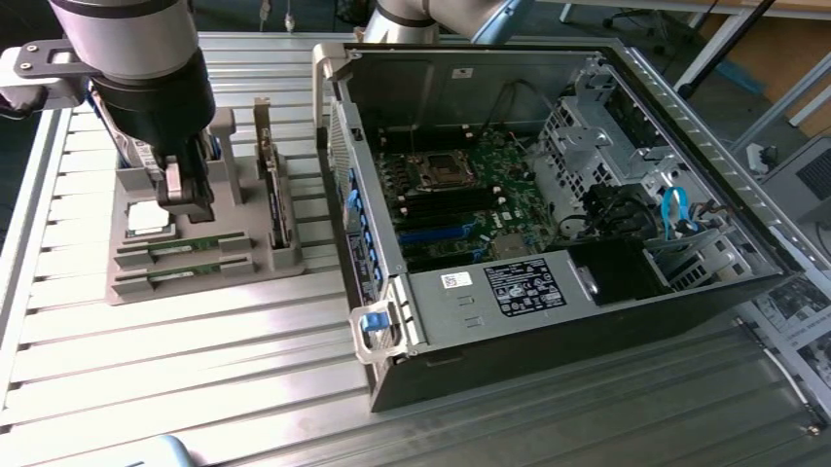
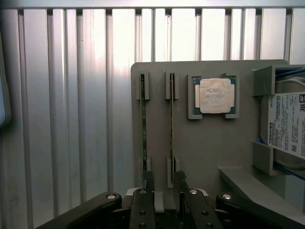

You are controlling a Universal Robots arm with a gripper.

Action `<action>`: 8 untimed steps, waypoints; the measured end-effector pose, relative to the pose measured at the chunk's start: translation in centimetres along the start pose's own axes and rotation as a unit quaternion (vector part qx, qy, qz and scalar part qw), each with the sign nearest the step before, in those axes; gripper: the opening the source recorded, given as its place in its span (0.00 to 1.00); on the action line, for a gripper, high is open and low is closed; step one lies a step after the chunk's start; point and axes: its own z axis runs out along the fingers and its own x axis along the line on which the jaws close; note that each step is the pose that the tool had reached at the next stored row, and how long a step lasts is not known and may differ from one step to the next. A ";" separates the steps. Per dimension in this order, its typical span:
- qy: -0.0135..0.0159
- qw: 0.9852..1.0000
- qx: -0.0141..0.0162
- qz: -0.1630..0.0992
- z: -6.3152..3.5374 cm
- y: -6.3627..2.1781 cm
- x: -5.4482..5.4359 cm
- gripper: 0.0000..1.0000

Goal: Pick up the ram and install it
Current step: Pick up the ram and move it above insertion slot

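Note:
Two ram sticks stand on edge in slots of a grey holder (image 2: 205, 143). One ram stick (image 2: 171, 124) runs into the gap between my gripper's (image 2: 164, 183) fingers, and the other ram stick (image 2: 143, 124) lies just outside one finger (image 2: 148, 183). The gripper is open and holds nothing. In the exterior view the gripper (image 1: 182, 206) hangs low over the holder (image 1: 195, 292) at the left, just behind the two ram sticks (image 1: 182, 245) (image 1: 182, 275). The open computer case (image 1: 559, 195) lies to the exterior view's right, its motherboard (image 1: 454, 190) exposed.
A square silver processor (image 2: 215, 95) (image 1: 150, 231) sits in the holder beside the ram. A labelled hard drive (image 2: 286, 124) and an upright expansion card (image 1: 272, 185) also occupy the holder. Everything rests on a ribbed aluminium table (image 1: 195, 389).

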 end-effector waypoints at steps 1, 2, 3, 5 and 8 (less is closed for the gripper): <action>0.000 1.000 0.000 0.000 0.03 0.00 0.0 0.30; 0.000 1.000 0.000 0.000 0.06 0.00 0.0 0.30; 0.000 1.000 0.000 0.000 0.09 0.00 0.0 0.30; 0.000 1.000 0.000 0.000 0.15 0.01 0.0 0.30; 0.000 1.000 0.000 0.000 0.25 0.02 0.0 0.30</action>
